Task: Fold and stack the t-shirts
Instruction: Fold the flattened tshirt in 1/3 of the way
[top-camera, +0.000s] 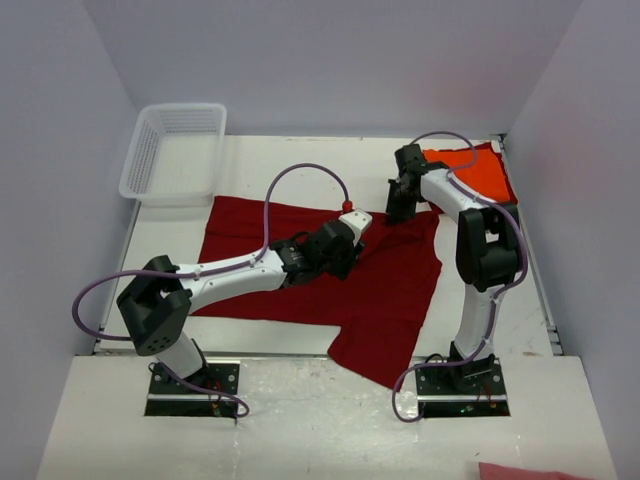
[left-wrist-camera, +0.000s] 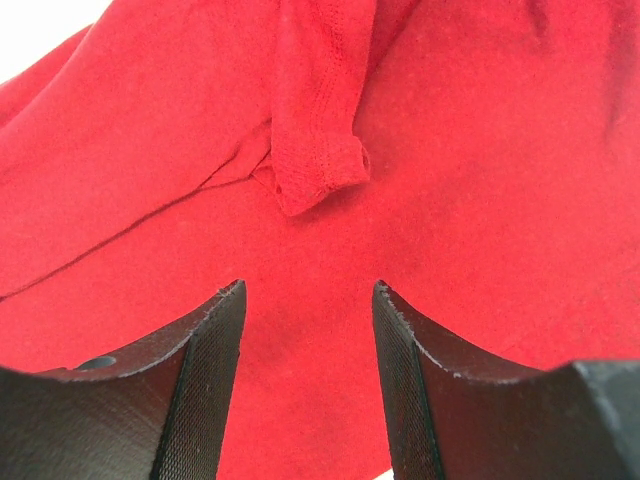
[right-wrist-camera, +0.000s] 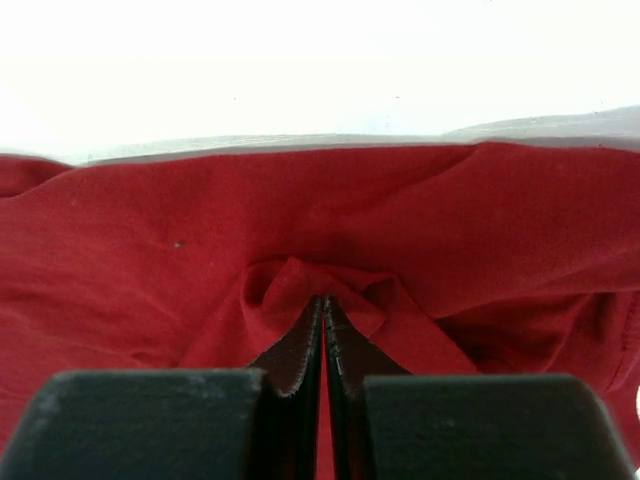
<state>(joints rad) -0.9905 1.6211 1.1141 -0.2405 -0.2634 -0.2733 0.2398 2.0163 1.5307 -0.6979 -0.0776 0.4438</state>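
- basket (top-camera: 175, 150) at back left of tabletop (top-camera: 165, 245)
- left pincer (left-wrist-camera: 309, 292) jaws apart, close over red shirt (top-camera: 390, 300)
- red shirt spread mid-tabletop
- right pincer (right-wrist-camera: 324, 302) clamped together on bunched fold of red shirt
- orange shirt (top-camera: 482, 176) in back right corner

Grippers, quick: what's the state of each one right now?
Left gripper: open, holding nothing, over the crimson t-shirt.
Right gripper: shut on a pinched fold of the crimson t-shirt.
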